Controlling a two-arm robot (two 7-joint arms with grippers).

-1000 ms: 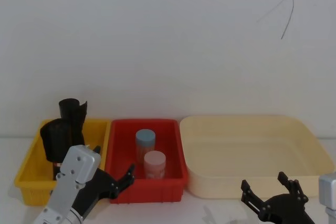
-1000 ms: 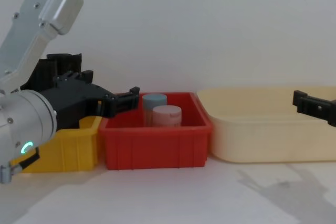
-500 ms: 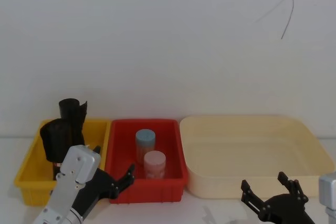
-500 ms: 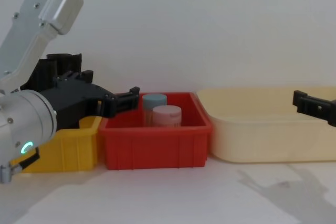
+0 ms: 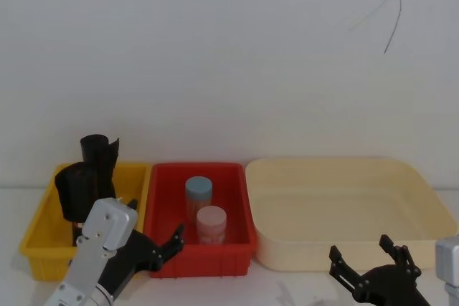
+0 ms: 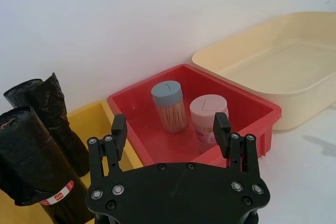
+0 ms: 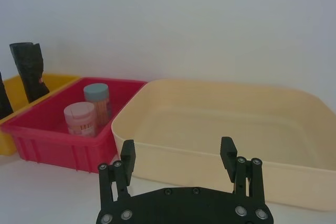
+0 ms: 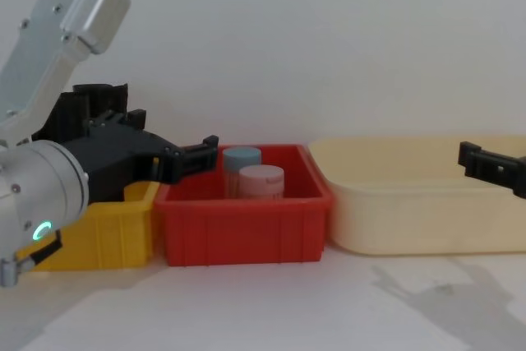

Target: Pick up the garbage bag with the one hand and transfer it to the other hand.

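Left pincer point(image 8: 205, 150) hangs before yellow bin point(image 8: 115, 240), pointing toward red bin point(image 8: 246, 232).

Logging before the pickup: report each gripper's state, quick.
Left gripper: open, holding nothing; the garbage bag is not gripped.
Right gripper: open, holding nothing.

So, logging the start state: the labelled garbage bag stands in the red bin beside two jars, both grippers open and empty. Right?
Not quite: the garbage bag stands in the yellow bin, as the left wrist view shows. The red bin holds just the blue-lidded jar and the pink jar; the left gripper and right gripper are open and empty.
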